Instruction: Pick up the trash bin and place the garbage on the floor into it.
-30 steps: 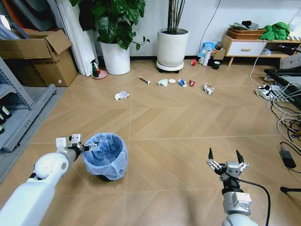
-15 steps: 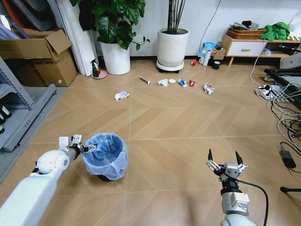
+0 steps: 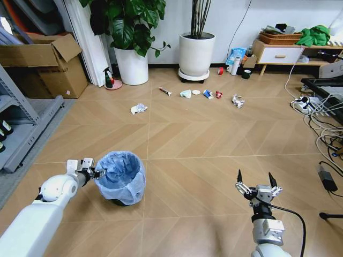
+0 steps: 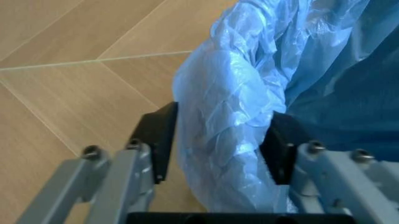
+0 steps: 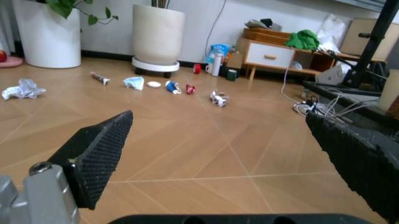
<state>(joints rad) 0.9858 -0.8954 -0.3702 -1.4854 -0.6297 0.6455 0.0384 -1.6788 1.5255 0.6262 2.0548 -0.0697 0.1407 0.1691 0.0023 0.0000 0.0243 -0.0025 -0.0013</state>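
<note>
Bin (image 3: 120,178) rim straddled by left gripper (image 4: 218,140) — jaws not visibly clamped; right gripper (image 3: 256,183) held wide open, empty.

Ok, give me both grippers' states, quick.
Left gripper: closing on the trash bin rim, not yet pinching its blue liner.
Right gripper: open, holding nothing.

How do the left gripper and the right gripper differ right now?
The left gripper sits at the trash bin, its pads either side of the bag-covered rim; the right gripper holds nothing. The left gripper's pads are drawing in to the rim; the right gripper's fingers spread wide over bare floor. The right one hangs higher than the left.
</note>
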